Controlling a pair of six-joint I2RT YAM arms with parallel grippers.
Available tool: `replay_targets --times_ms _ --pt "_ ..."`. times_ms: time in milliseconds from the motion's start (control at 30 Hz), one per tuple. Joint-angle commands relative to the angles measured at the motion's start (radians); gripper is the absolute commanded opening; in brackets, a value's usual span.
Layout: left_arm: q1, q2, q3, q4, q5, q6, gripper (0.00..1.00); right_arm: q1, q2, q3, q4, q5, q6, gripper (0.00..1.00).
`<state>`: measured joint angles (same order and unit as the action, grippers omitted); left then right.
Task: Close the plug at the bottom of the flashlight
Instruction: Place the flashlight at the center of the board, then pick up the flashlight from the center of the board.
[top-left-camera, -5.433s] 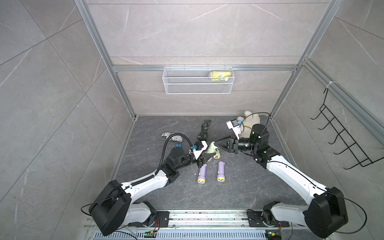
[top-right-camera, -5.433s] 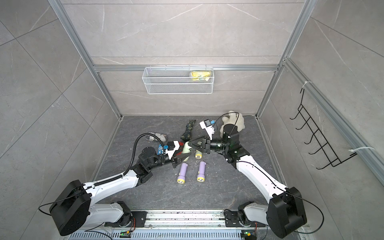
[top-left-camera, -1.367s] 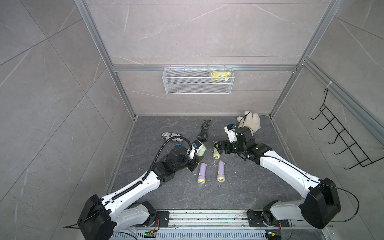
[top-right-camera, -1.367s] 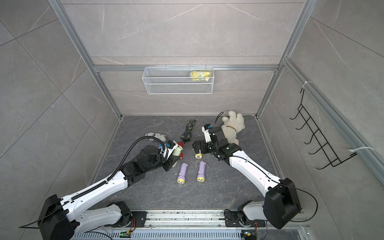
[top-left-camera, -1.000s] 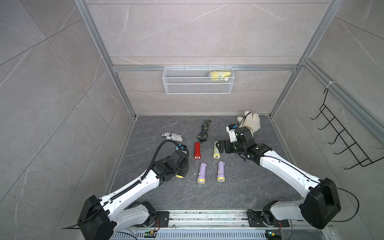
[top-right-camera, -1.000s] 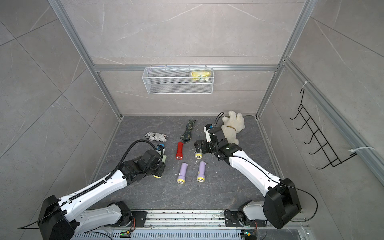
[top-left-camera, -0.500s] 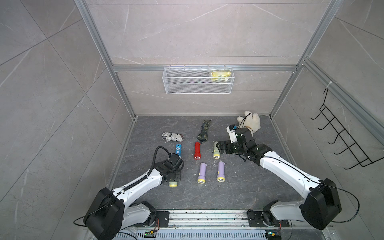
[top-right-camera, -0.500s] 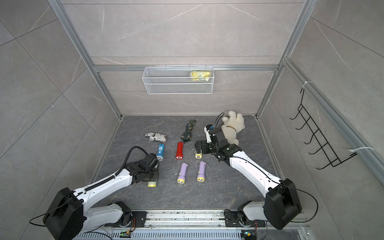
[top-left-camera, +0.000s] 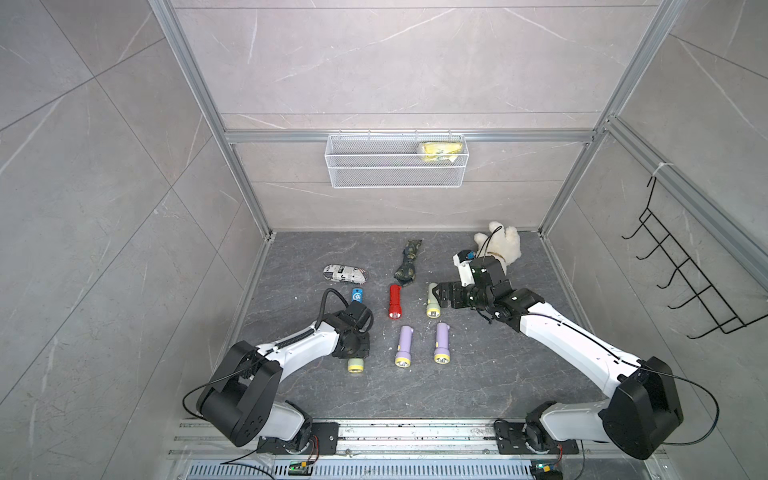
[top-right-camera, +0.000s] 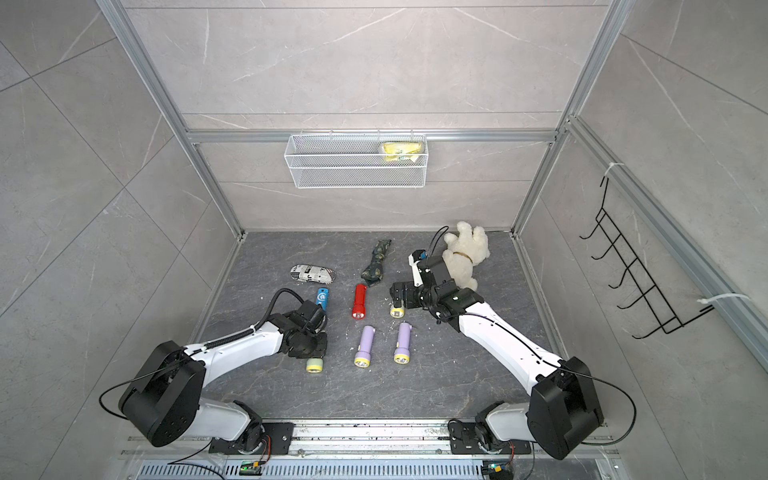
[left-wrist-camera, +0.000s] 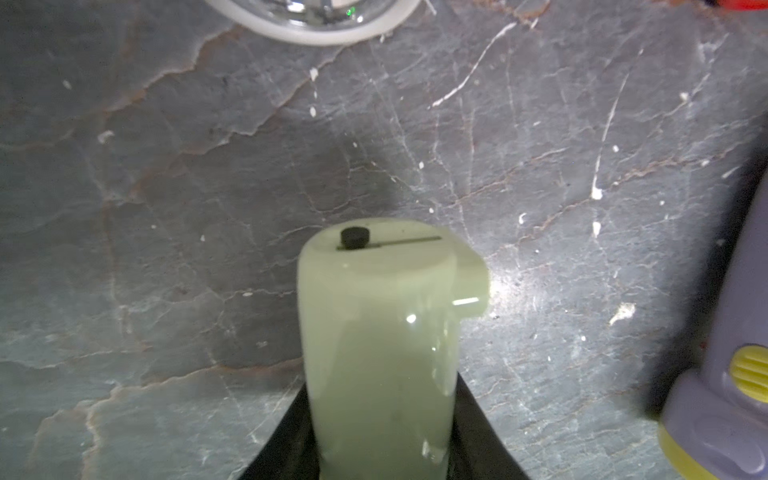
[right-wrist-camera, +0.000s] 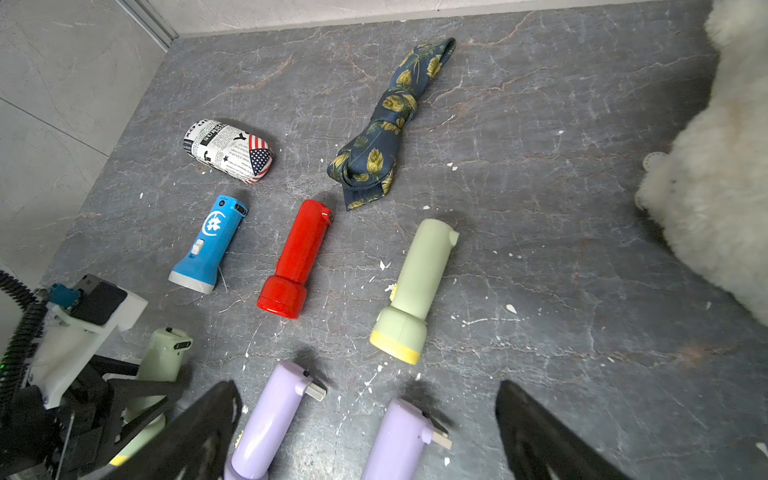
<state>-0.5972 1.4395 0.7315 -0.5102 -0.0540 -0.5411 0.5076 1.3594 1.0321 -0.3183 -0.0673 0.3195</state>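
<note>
Dark grey stone-look floor (top-left-camera: 478, 374), white flecks on it; at back, L to R: newsprint pouch (top-left-camera: 345, 274), floral tie (top-left-camera: 408, 262), plush toy (top-left-camera: 500, 245); mid row: blue flashlight (top-left-camera: 357, 296), red flashlight (top-left-camera: 395, 301), pale green flashlight (top-left-camera: 432, 300); front: purple flashlight (top-left-camera: 404, 345) beside 2nd purple flashlight (top-left-camera: 442, 343), not touching; further L, 2nd pale green flashlight (top-left-camera: 356, 365), contact w/ floor unclear.

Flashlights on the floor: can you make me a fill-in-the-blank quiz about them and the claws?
The left claw is shut on a pale ___ flashlight. The right claw stands ___, holding nothing. The two ___ flashlights have plugs sticking out. The ___ flashlight lies between the blue one and the loose green one.
Missing: green, open, purple, red.
</note>
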Motion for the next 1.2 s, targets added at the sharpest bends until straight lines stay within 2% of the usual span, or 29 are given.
replay_targets --times_ms 0,67,300,333,500,600,833,1000,1167 --pt "0.007 0.033 0.034 -0.002 0.023 0.030 0.30 0.005 0.001 -0.001 -0.009 -0.003 0.014 1.00" --pt "0.007 0.039 0.046 -0.011 0.022 0.035 0.39 0.006 0.001 -0.004 -0.006 -0.004 0.016 1.00" --pt "0.006 0.032 0.105 -0.077 0.008 0.036 0.49 0.006 0.019 -0.001 0.000 -0.025 0.023 1.00" --pt "0.007 0.028 0.112 -0.087 0.005 0.035 0.55 0.006 0.019 -0.001 0.002 -0.026 0.023 1.00" --pt "0.006 -0.020 0.157 -0.145 -0.009 0.033 0.58 0.006 0.013 -0.009 0.005 -0.025 0.023 1.00" --pt "0.004 -0.054 0.199 -0.180 -0.007 0.017 0.65 0.006 0.009 -0.014 0.003 -0.013 0.020 1.00" --pt "-0.087 -0.053 0.302 -0.215 -0.048 -0.053 0.66 -0.003 -0.006 -0.048 0.038 0.022 0.037 1.00" --pt "-0.201 0.033 0.371 -0.206 -0.094 -0.106 0.66 -0.033 -0.021 -0.086 0.047 0.048 0.064 1.00" --pt "-0.267 0.166 0.406 -0.162 -0.056 -0.149 0.66 -0.082 -0.062 -0.138 0.061 0.023 0.075 1.00"
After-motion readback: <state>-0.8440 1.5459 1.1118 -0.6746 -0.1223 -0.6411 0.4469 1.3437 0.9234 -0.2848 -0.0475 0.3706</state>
